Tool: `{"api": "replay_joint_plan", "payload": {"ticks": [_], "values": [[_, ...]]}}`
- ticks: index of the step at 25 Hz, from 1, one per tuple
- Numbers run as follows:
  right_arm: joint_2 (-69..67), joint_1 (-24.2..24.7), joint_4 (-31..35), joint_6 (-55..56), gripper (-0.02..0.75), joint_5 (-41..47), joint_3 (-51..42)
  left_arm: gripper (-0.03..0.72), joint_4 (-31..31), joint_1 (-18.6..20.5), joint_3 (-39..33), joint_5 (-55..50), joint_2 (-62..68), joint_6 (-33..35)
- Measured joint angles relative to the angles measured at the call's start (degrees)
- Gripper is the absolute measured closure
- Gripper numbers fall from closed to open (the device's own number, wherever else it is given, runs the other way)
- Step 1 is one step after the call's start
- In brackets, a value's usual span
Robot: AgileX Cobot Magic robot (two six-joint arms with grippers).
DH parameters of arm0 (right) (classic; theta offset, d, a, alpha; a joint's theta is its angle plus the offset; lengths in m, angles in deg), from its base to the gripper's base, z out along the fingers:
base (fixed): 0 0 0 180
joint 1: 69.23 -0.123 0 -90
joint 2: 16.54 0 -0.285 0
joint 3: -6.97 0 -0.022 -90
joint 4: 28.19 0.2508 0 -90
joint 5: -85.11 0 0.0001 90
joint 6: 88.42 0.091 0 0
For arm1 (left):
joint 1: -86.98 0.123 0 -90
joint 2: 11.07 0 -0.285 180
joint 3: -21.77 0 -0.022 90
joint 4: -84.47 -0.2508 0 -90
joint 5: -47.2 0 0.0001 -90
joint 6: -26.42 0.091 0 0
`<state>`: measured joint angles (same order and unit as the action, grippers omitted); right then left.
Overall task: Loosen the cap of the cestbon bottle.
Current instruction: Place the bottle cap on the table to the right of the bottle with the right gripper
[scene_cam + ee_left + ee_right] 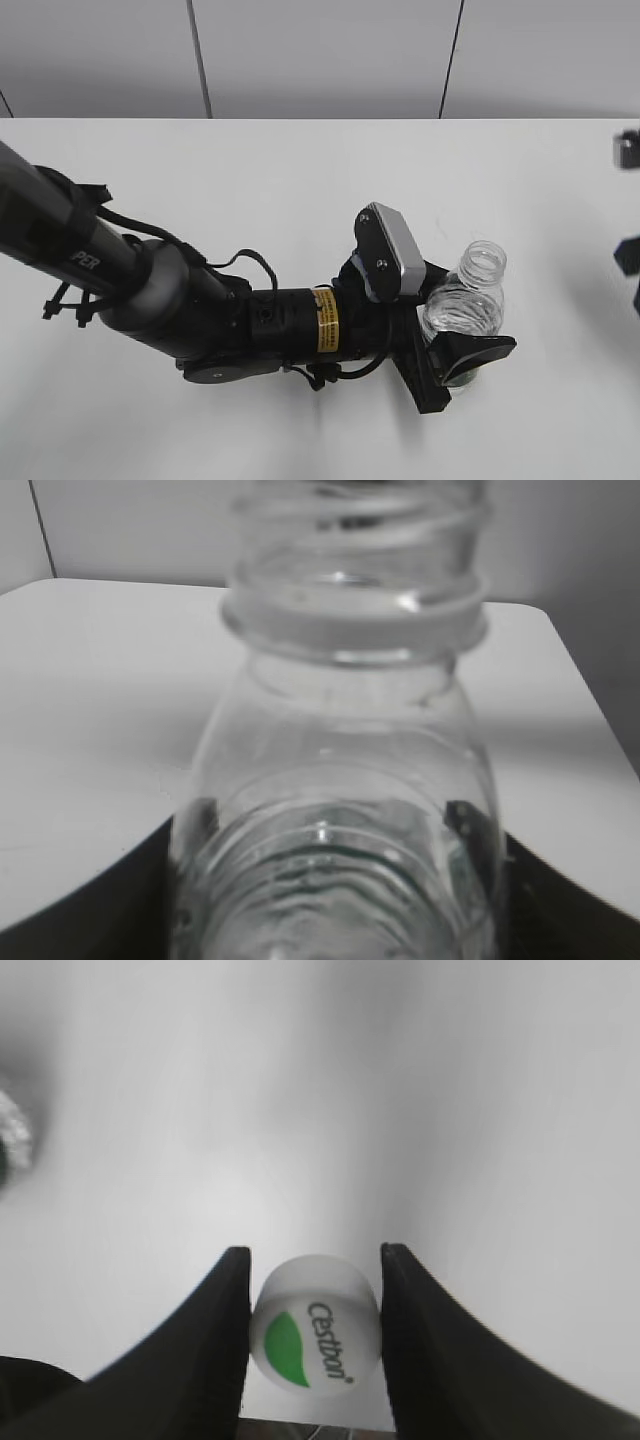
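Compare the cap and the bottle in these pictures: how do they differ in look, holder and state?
The cap is opaque white with a green mark and lettering; the bottle is clear plastic. The cap sits between the right gripper's fingers, while the left gripper clamps the bottle's body. The cap is off; the bottle's threaded neck stands open. Both are round and each is gripped by one arm.

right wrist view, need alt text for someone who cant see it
The claw grips a small white cap between two black fingers, its green-and-white top printed "Cestbon" facing the camera. Behind it is a blurred pale surface.
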<state>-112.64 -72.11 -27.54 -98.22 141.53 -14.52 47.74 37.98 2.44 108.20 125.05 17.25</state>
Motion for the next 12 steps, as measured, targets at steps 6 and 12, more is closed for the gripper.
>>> {"api": "replay_joint_plan", "payload": {"ticks": [6,12], "values": [[-0.9,3.4,1.8,1.9,0.419,-18.3,-16.4,0.171,0.0,0.0,0.0,0.1,0.0,0.0],[-1.1,3.4,2.8,2.0,0.151,-23.7,-18.3,0.171,-0.3,0.0,0.0,0.6,0.0,0.0]]}}
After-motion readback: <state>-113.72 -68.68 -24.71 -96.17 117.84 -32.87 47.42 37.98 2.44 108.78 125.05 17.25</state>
